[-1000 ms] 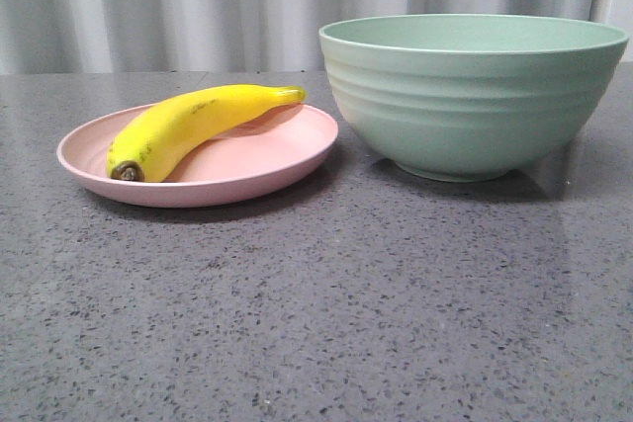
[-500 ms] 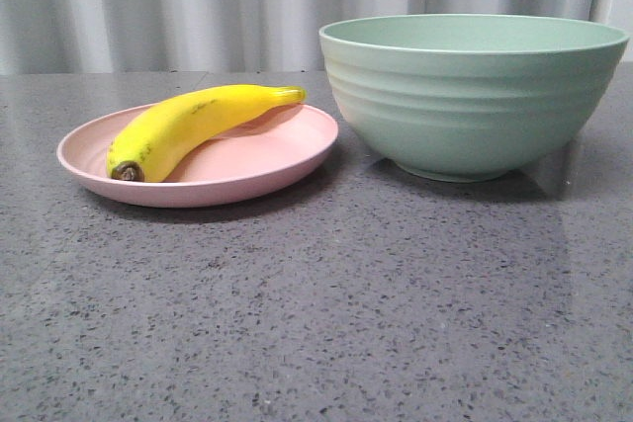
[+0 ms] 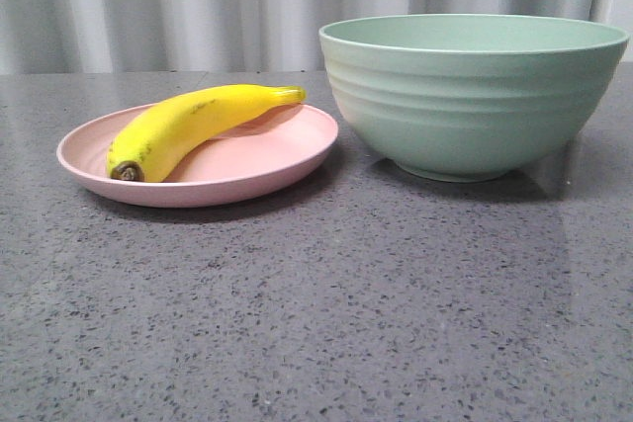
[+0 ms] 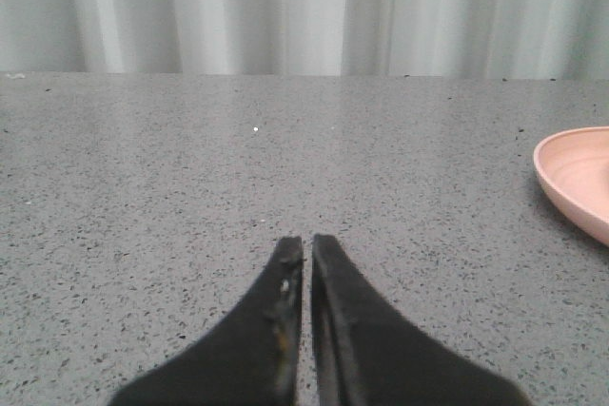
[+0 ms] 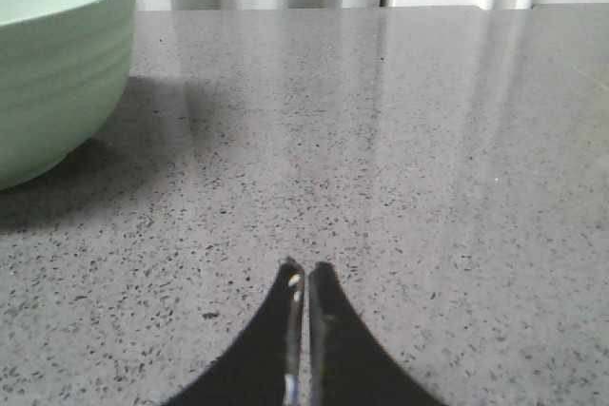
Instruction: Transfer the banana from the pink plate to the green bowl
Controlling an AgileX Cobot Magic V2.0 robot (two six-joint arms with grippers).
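Same as a moment ago: nothing moved, job not started. Big grey desk underneath it all. Green bowl standing empty-looking, just beside the pink plate. Banana lying on that plate, untouched. Left fingers pressed almost together, holding nothing. Right fingers the same, low over bare desk.
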